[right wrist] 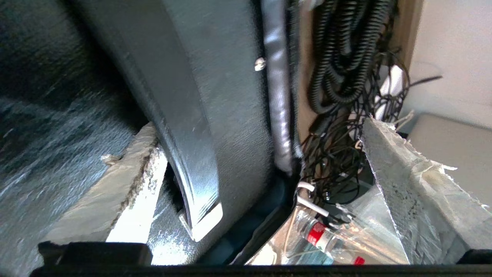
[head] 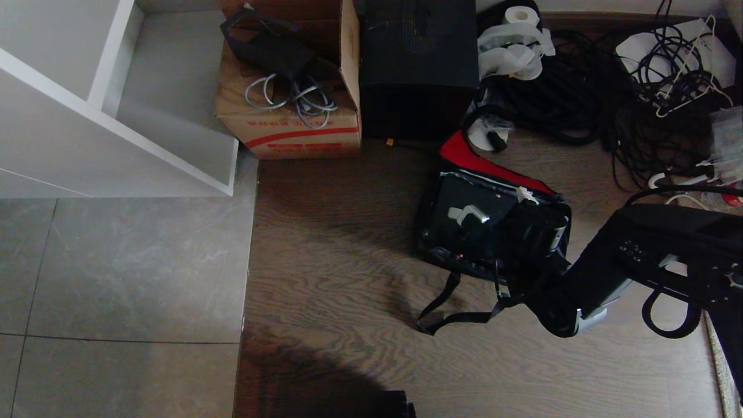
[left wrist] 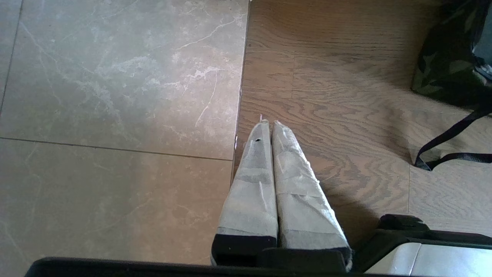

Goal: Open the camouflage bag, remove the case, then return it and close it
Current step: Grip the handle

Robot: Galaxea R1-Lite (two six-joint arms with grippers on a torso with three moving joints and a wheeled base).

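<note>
Your right gripper (right wrist: 246, 169) sits over the case (head: 482, 223), fingers spread wide astride its handle (right wrist: 192, 154). It lies inside the open bag (head: 458, 255) on the floor. Your left gripper's (left wrist: 269, 125) fingers are pressed together.

You are looking at what seems to be a storeroom or a back corner of a lab or workshop, not a tidy living space. Heaps of black cables (head: 586, 87) are lying tangled along the wall, with a roll of paper (head: 518, 16) resting on them, while a cardboard carton (head: 290, 125) holding loose grey wires is sitting beside a plain black box (head: 418, 64). Grey stone tiles (head: 116, 267) are meeting wood-grain flooring (head: 325, 255), and a white shelf unit (head: 87, 98) is standing in the corner.
</note>
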